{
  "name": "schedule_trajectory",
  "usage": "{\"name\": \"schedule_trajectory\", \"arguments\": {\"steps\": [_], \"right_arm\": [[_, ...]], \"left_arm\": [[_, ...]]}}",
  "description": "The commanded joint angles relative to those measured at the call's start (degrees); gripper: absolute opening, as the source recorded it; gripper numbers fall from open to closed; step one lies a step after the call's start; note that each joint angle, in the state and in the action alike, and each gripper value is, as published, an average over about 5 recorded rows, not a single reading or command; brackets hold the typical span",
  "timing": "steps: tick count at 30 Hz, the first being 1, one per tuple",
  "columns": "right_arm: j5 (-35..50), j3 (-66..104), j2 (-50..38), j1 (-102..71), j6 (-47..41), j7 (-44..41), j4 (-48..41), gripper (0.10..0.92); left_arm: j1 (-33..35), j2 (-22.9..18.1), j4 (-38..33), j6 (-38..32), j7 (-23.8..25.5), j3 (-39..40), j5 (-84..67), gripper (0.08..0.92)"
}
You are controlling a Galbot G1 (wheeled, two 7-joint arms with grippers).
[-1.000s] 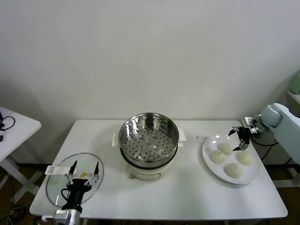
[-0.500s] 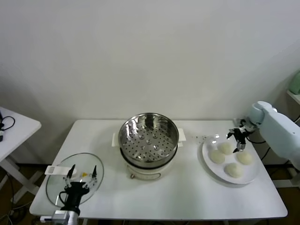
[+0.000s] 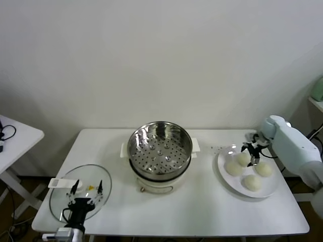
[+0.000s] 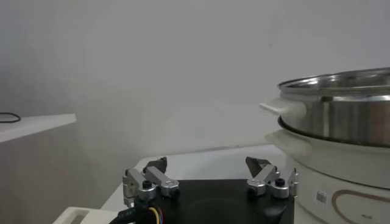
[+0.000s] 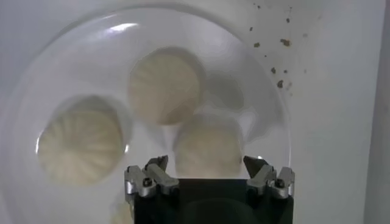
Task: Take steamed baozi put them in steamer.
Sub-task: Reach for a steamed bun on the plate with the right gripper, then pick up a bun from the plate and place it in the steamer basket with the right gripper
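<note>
Four cream-white baozi lie on a white plate (image 3: 227, 177) at the table's right. My right gripper (image 3: 251, 154) is open and is lowered around the far baozi (image 3: 243, 159), not gripping it. In the right wrist view that baozi (image 5: 207, 146) sits between the open fingers, with two others (image 5: 166, 85) (image 5: 82, 146) beyond it on the plate (image 5: 256, 79). The steamer (image 3: 160, 149) stands mid-table, its perforated tray bare. It also shows in the left wrist view (image 4: 341, 122). My left gripper (image 3: 86, 189) is open and idle over the glass lid.
A flat glass lid (image 3: 63, 199) with a white handle (image 3: 59, 183) lies at the table's front left. A white side table (image 3: 15, 136) stands at the far left. Crumbs (image 5: 268, 42) dot the tabletop beside the plate.
My right gripper has moved mostly down, from above the plate to around the far baozi. The left gripper has drawn back a little toward the table's front edge.
</note>
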Motion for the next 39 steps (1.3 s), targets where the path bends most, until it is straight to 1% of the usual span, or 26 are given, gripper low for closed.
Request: {"name": "schedule_trajectory", "arguments": {"steps": [1,5,11,18,22,25,29,34,39], "right_arm": [[-3.60,3.33,1.87,-0.72,0.52,0.87,-2.20,0.822],[-3.91,4.10,2.05,-0.59,0.46,0.67,-2.84,0.796],[-3.96,4.57,2.10,-0.67,0.37,0.46,-3.12,0.718],[-3.64,4.85,1.87,-0.53,0.37,0.30,-2.59,0.704],[-2.63,3.88,1.22,0.40,0.59,-0.13,-0.87,0.704],[0.01,0.58,-0.32,2.39,0.70,-0.69,2.93,0.704],[2.57,-5.34,-3.15,6.69,1.57,-1.33,11.18,0.704],[3.24,-12.40,-5.49,13.77,4.33,-1.90,21.90,0.704],[4.04,-18.51,-5.91,21.36,6.41,-2.25,31.81,0.704]], "left_arm": [[0.22,-0.04,0.03,0.24,-0.08,-0.14,-0.10,0.823],[0.33,-0.08,0.01,0.21,-0.16,-0.19,-0.11,0.823],[0.28,-0.23,0.07,0.24,-0.23,-0.16,-0.07,0.823],[0.40,-0.31,0.00,0.23,-0.29,-0.22,-0.03,0.823],[0.52,-0.32,-0.03,0.20,-0.33,-0.25,-0.03,0.823],[0.68,-0.32,-0.09,0.16,-0.34,-0.28,0.00,0.823],[0.90,-0.31,-0.30,0.12,-0.30,-0.32,0.05,0.823],[1.16,-0.22,-0.65,0.00,-0.12,-0.25,0.75,0.823],[1.22,-0.39,-0.80,0.00,-0.09,0.00,1.19,0.823]]}}
